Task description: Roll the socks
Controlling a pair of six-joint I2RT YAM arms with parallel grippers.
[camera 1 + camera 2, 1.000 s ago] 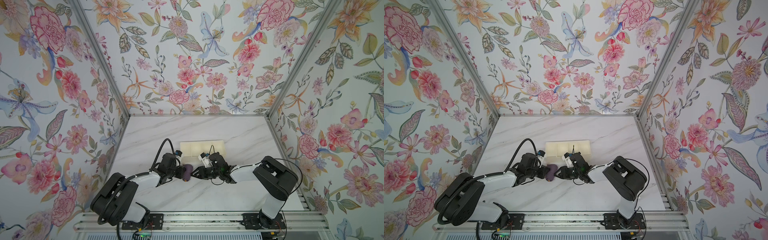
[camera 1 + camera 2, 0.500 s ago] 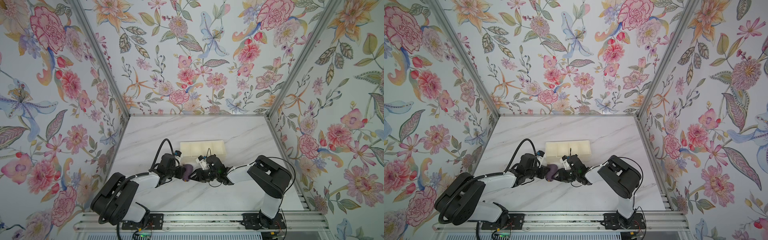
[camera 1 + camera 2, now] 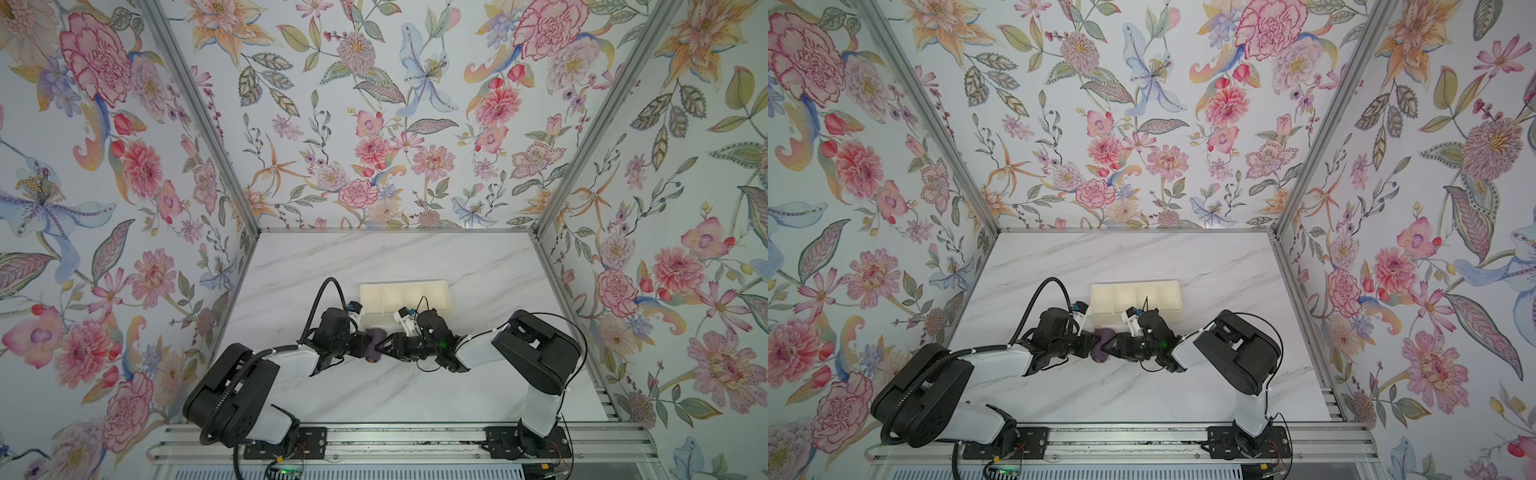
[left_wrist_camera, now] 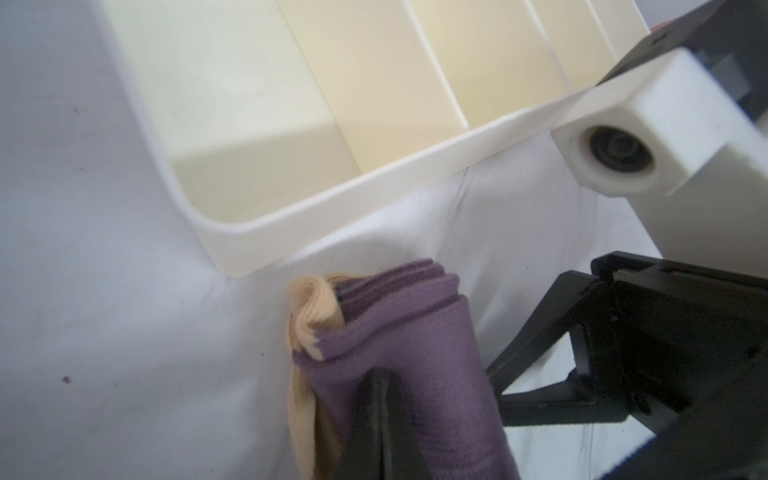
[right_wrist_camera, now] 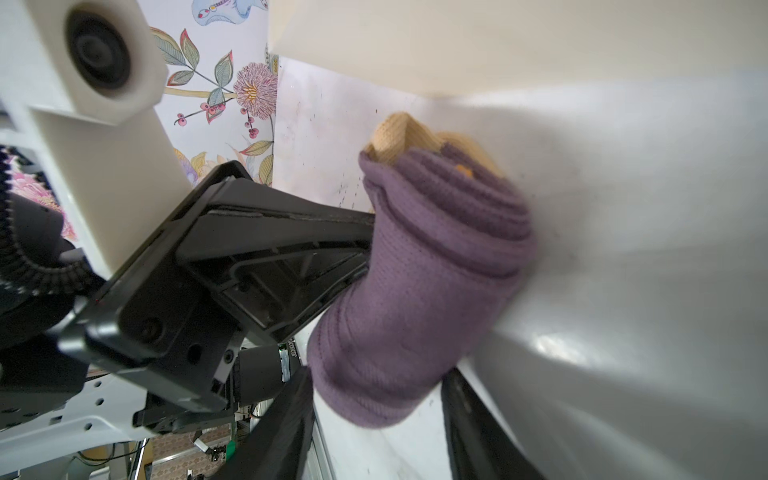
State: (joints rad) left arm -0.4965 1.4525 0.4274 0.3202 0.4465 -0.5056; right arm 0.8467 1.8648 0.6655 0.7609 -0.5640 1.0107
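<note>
Socks [image 3: 374,348], a purple roll, lie between left gripper [image 3: 360,345] and right gripper [image 3: 388,348] in both top views; grips unreadable there. Left wrist view: left gripper clenched on the roll's fabric. Right wrist view: right gripper's fingers [image 5: 282,415] spread, straddling the roll's end, not gripping.

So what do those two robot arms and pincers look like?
Both match: the left arm and right arm have white shells and bulky black joints. The left gripper and right gripper are black, with two tapered fingers each, beside a white boxy wrist camera. A black ribbed hose follows the left arm; thin black cables loop above both.
</note>
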